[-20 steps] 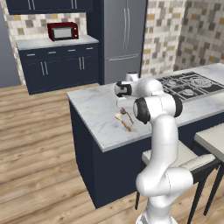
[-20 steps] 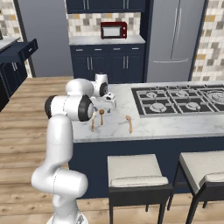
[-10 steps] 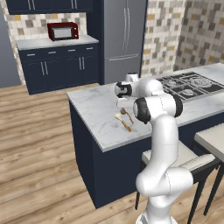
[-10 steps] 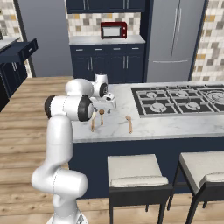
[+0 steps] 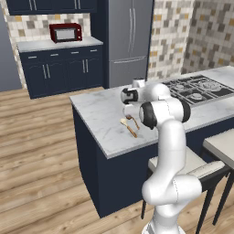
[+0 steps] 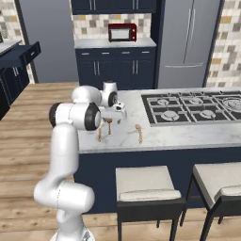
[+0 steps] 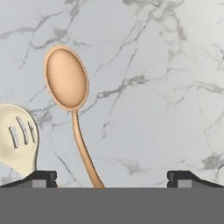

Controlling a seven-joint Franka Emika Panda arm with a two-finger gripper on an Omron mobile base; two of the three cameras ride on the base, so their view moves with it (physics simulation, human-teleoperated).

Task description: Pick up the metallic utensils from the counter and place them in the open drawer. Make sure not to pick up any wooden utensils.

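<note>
My gripper (image 7: 113,177) hangs open just above the counter (image 7: 166,87), fingers pointing down, nothing between them. Under it lies an all-tan wooden spoon (image 7: 66,78), its handle running toward the gap between my fingertips. Left of it shows the pale slotted head of another utensil (image 7: 17,139), its handle hidden. From the base, the gripper (image 6: 117,114) is over the two utensils (image 6: 109,125) (image 6: 100,133), and a third tan one (image 6: 139,133) lies to the right. Metal ends are too small to tell there. The open drawer (image 6: 23,52) juts from the far left cabinets. In the left base view the gripper (image 5: 129,111) sits above the utensils (image 5: 129,124).
A black gas hob (image 6: 188,107) takes up the counter's right half. Two stools (image 6: 146,188) (image 6: 219,186) stand at its near side. Beyond are navy cabinets with a red microwave (image 6: 122,32) and a steel fridge (image 6: 188,42). Wooden floor lies to the left.
</note>
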